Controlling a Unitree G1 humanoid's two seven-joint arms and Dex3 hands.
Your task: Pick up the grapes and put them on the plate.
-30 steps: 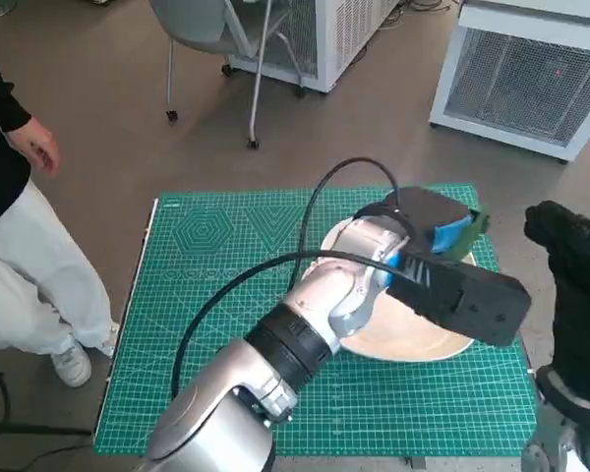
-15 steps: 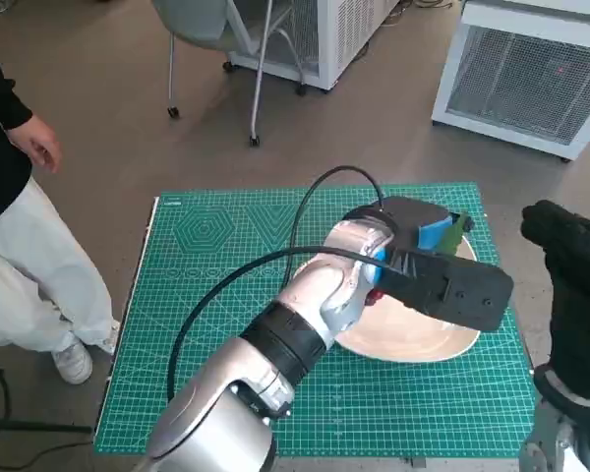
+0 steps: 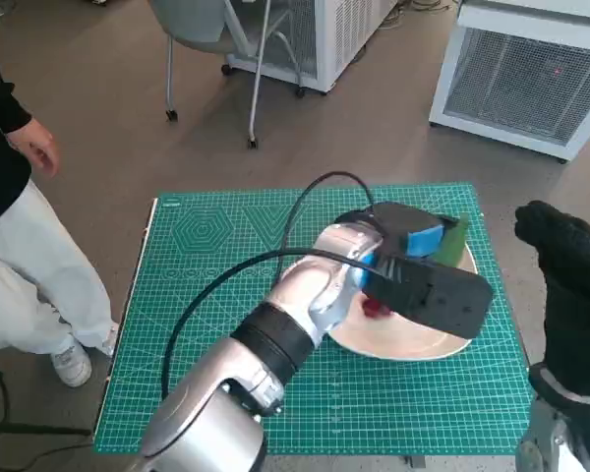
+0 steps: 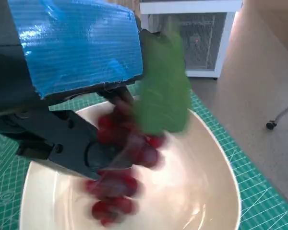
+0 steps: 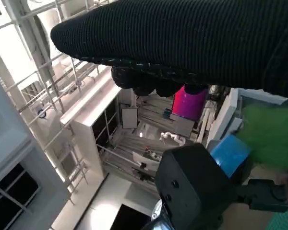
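Left hand over plate, centre-right of head frame, fingers releasing grapes: red cluster, green leaf, blurred, falling into cream plate. Right hand raised at right edge, off table, grip state unclear. Green cutting mat on table; brown floor, chair legs, white cabinets top; person at left edge.

A robotics lab: white vented equipment cabinets line a bare grey floor, with a wheeled chair and a green cutting mat covering the tabletop.
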